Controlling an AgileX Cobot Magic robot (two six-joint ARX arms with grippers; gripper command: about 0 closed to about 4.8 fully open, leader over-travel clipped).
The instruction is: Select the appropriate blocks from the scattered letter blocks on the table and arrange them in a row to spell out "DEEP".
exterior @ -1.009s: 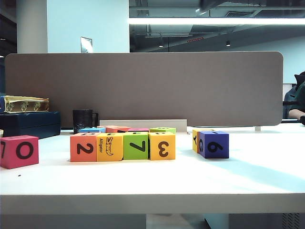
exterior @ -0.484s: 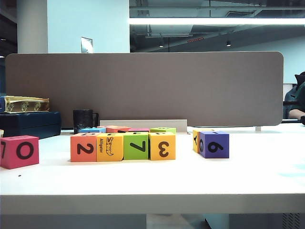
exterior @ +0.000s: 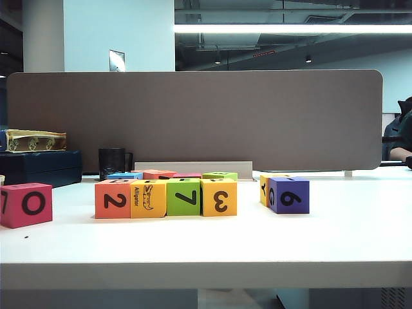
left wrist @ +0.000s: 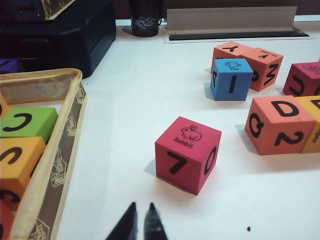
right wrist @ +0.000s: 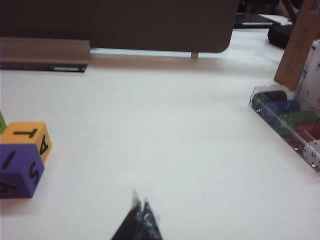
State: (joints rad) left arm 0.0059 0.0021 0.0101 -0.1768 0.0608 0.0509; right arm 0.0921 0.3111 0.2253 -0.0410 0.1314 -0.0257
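4 blocks touch in a row; 0 block left, 6 block right.

The exterior camera sits low at the table's front edge, facing the grey partition. My left wrist camera looks over my closed left gripper across the table, close to the pink cube, which both share. My right wrist camera, above my closed right gripper, shares the purple cube.

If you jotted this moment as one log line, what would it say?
row: four blocks side by side on table | left gripper: shut, empty, near pink cube | right gripper: shut, empty, over bare table
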